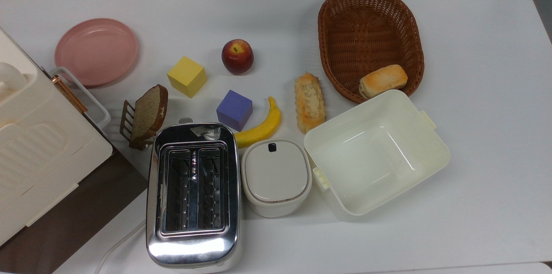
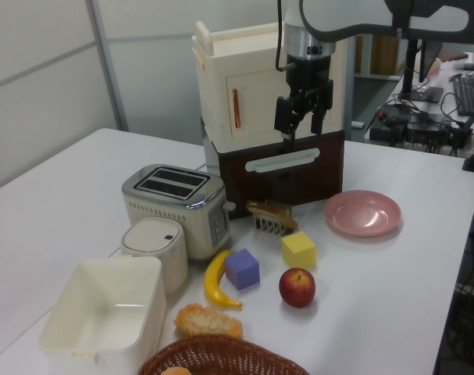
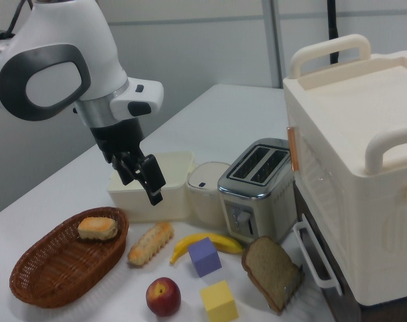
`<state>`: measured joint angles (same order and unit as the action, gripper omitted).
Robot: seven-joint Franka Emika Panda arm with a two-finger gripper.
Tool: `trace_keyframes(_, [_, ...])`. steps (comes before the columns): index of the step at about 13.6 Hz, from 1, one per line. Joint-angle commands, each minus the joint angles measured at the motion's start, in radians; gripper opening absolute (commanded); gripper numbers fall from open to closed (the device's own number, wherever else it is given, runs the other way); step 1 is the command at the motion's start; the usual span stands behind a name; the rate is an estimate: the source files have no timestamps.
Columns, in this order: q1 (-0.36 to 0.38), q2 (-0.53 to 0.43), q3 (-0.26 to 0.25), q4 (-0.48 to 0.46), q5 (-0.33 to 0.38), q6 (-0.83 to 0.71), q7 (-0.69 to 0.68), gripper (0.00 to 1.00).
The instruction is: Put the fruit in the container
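- The apple (image 1: 237, 56) sits on the white table (image 1: 474, 49) by itself, nothing touching it. In the top view it's between the yellow block (image 1: 186, 76) and the wicker basket (image 1: 370, 41), with the purple block (image 1: 234, 110) and banana (image 1: 261, 126) nearby.
- The tub (image 1: 375, 153) is empty and upright, pretty much touching the basket rim on one side and sitting just beside the small lidded box (image 1: 276, 177) on the other.
- The gripper (image 2: 302, 125) hangs up in the air well above the table, holding nothing. Fingers are spread wide open, with a gap showing between them in the left view.
- In the right view the gripper (image 3: 144, 181) hangs in front of the tub, apple (image 3: 163, 296) way down below it.
- There's a bread roll (image 1: 383, 80) in the basket, a long pastry (image 1: 309, 102) beside it, plus a toaster (image 1: 192, 194) and pink plate (image 1: 96, 51).
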<state>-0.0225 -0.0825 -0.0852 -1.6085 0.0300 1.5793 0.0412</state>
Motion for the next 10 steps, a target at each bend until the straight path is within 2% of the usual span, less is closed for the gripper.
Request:
trace_keyframes(1, [-0.001, -0.013, -0.001, -0.028, 0.004, -0.016, -0.023, 1.00])
trace_keyframes(10, [0.001, -0.003, -0.001, -0.030, 0.004, -0.012, -0.024, 1.00])
